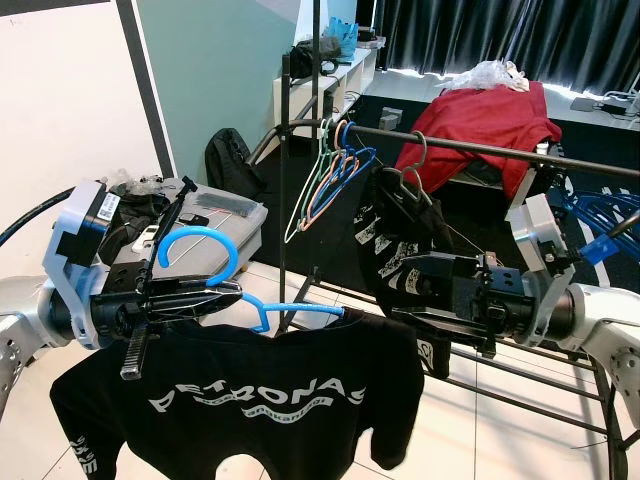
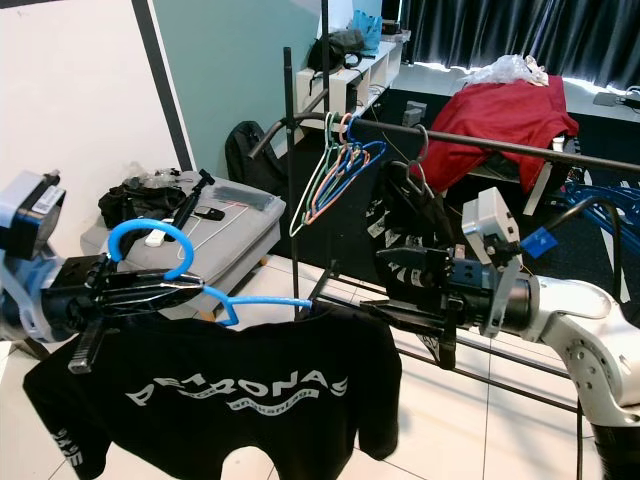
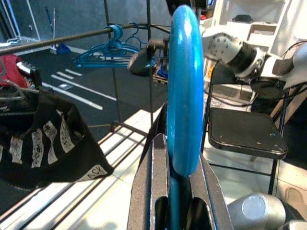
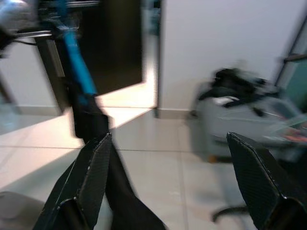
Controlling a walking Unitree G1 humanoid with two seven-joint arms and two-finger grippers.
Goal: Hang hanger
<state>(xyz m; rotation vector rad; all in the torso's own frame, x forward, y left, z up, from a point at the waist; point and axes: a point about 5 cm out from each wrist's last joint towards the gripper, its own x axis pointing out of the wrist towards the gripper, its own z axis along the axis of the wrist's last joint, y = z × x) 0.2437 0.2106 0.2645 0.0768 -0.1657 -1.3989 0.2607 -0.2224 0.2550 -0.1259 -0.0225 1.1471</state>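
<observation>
A blue plastic hanger [image 1: 222, 262] carries a black T-shirt [image 1: 240, 400] with white lettering. My left gripper [image 1: 215, 292] is shut on the hanger at the base of its hook [image 3: 184, 96]. My right gripper [image 1: 415, 290] is open, with wide-spread fingers [image 4: 93, 177] next to the shirt's right shoulder. Behind stands a black clothes rack whose rail [image 1: 470, 147] holds several empty hangers [image 1: 335, 170] and another black garment [image 1: 400, 230].
A red cloth [image 1: 485, 120] lies behind the rail. A grey case [image 1: 215, 215] with dark gear on it sits on the floor at left by the white wall. The rack's lower bars [image 1: 520, 375] cross the tiled floor. A black chair [image 3: 244, 134] stands nearby.
</observation>
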